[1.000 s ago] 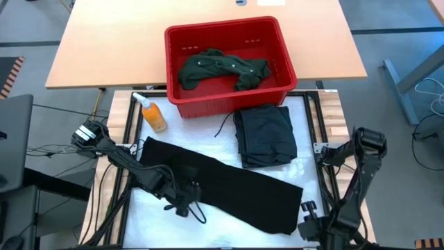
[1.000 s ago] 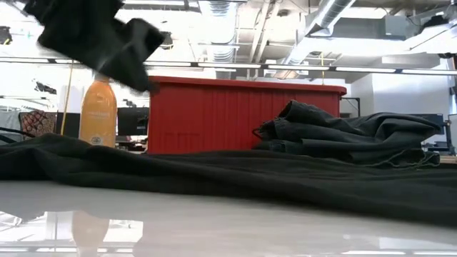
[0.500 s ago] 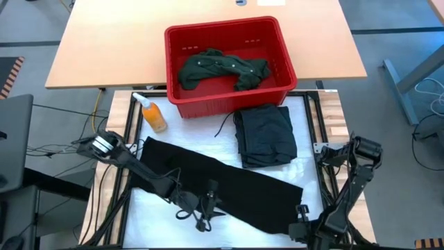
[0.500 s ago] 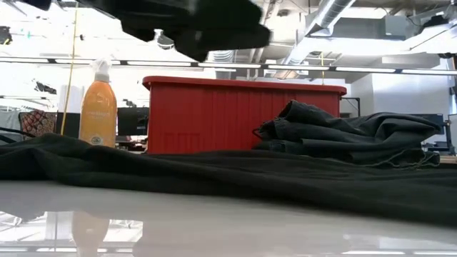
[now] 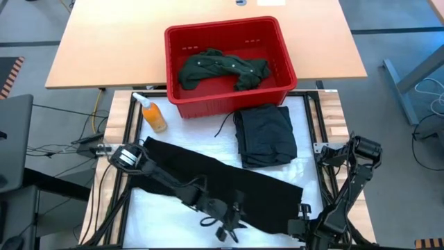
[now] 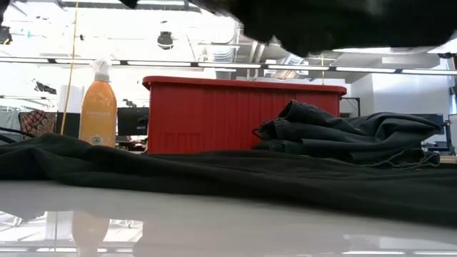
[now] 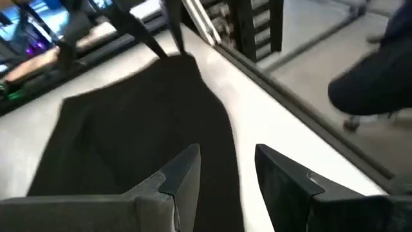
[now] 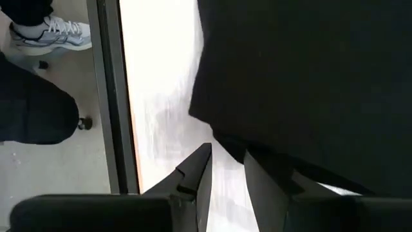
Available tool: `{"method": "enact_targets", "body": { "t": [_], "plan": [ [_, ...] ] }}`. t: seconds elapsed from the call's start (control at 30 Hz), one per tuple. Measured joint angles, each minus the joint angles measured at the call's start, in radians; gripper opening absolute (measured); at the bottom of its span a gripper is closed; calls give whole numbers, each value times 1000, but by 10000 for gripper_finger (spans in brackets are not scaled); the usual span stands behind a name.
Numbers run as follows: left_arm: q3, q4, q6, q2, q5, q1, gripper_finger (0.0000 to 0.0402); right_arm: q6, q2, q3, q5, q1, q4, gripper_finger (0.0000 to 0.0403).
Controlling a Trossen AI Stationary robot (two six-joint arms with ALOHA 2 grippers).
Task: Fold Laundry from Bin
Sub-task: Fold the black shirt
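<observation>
Across the table's front, black garment (image 5: 208,177) lies diagonally; left hand (image 5: 227,228) released, right hand (image 8: 225,171) partly open at its corner

Red bin (image 5: 284,66), green shirt (image 5: 222,69)

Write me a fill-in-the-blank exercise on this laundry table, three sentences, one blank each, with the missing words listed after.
1. The dark green shirt lies inside the ____ bin.
2. The orange bottle stands on the table beside the bin's ____ front corner, as the high view shows it.
3. The left gripper hovers over the ____ cloth spread flat across the table, while a folded dark garment lies in front of the bin.

Missing words: red; left; black
</observation>
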Motion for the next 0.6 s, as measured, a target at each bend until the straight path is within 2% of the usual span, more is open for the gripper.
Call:
{"method": "enact_targets", "body": {
  "t": [0.13,0.4,0.6],
  "plan": [
    [131,-103,60,104,8,0,140,-3,0,0,2,-13,-3,118],
    [350,-208,78,238,184,24,140,-33,0,0,29,-27,-11,118],
    [394,-320,1,252,137,59,140,-61,1,0,32,-42,-6,118]
  ]
}}
